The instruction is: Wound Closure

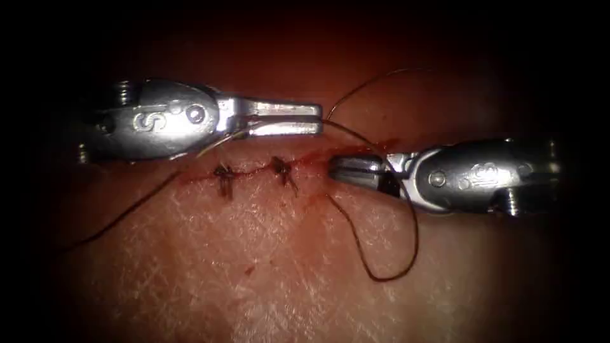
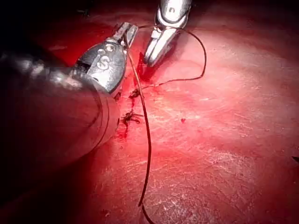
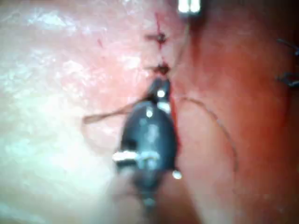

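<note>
Left pincer (image 1: 318, 119): polished steel, jaws a narrow slit apart, thread (image 1: 375, 276) meeting the tip though a grip cannot be confirmed; right pincer (image 1: 332, 170): jaws closed at the cut's (image 1: 254, 173) right end, hold on thread or tissue (image 1: 267, 267) unclear; needle location cannot be told. Step judged thread handling for a third stitch beside two dark, bristly knots (image 1: 223, 173); the next move calls for keeping the fine, wiry, looping strand untangled. Tissue pale, cross-hatched, glistening, with red fluid (image 1: 375, 147) along the cut.
</note>
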`<action>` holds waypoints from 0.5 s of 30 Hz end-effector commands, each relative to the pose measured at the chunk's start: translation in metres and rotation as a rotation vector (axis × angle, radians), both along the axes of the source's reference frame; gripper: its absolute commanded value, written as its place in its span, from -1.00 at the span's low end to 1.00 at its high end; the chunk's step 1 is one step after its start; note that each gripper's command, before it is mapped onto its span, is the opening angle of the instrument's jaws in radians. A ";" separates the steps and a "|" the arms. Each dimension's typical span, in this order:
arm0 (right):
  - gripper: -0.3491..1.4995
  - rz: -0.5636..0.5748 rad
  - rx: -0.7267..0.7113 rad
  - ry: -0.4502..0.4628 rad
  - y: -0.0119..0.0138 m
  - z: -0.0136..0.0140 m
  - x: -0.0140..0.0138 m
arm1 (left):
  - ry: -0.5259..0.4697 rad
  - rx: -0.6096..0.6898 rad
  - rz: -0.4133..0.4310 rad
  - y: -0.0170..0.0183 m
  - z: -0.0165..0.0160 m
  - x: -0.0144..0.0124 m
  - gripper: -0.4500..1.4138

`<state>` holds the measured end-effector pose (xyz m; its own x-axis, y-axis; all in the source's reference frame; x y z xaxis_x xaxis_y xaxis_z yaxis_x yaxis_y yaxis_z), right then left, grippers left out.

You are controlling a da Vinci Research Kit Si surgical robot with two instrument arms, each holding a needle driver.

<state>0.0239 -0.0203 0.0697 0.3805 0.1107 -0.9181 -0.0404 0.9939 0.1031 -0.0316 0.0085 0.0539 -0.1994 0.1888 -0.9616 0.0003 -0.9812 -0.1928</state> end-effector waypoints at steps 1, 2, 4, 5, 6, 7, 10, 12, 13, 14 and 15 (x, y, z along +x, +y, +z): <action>-1.00 0.004 0.015 0.043 -0.0005 0.0005 0.0011 | 0.007 0.003 -0.007 0.0000 0.0021 -0.0006 -1.00; -1.00 0.014 0.026 0.085 -0.0004 0.0006 0.0011 | 0.010 0.010 -0.010 -0.0001 0.0036 -0.0007 -1.00; -1.00 0.016 0.036 0.116 -0.0004 0.0006 0.0011 | 0.018 0.005 -0.014 -0.0002 0.0056 -0.0010 -1.00; -1.00 0.020 0.040 0.122 -0.0004 0.0006 0.0012 | 0.017 -0.001 -0.016 -0.0003 0.0062 -0.0011 -1.00; -1.00 0.022 0.039 0.128 -0.0004 0.0005 0.0011 | 0.023 0.004 -0.017 -0.0005 0.0071 -0.0012 -1.00; -1.00 0.026 0.043 0.133 -0.0004 0.0005 0.0011 | 0.029 0.005 -0.018 -0.0009 0.0083 -0.0014 -1.00; -1.00 0.045 0.058 0.160 -0.0004 0.0004 0.0009 | 0.049 0.018 -0.013 -0.0018 0.0101 -0.0015 -1.00; -1.00 0.064 0.060 0.165 0.0000 0.0002 0.0005 | 0.051 0.021 -0.014 -0.0022 0.0102 -0.0015 -1.00; -1.00 0.074 0.059 0.165 0.0002 0.0001 0.0003 | 0.051 0.021 -0.015 -0.0023 0.0102 -0.0016 -1.00; -1.00 0.089 0.061 0.169 0.0004 0.0000 0.0001 | 0.049 0.022 -0.013 -0.0024 0.0101 -0.0017 -1.00; -1.00 0.107 0.063 0.172 0.0007 -0.0001 -0.0001 | 0.052 0.022 -0.011 -0.0026 0.0100 -0.0018 -1.00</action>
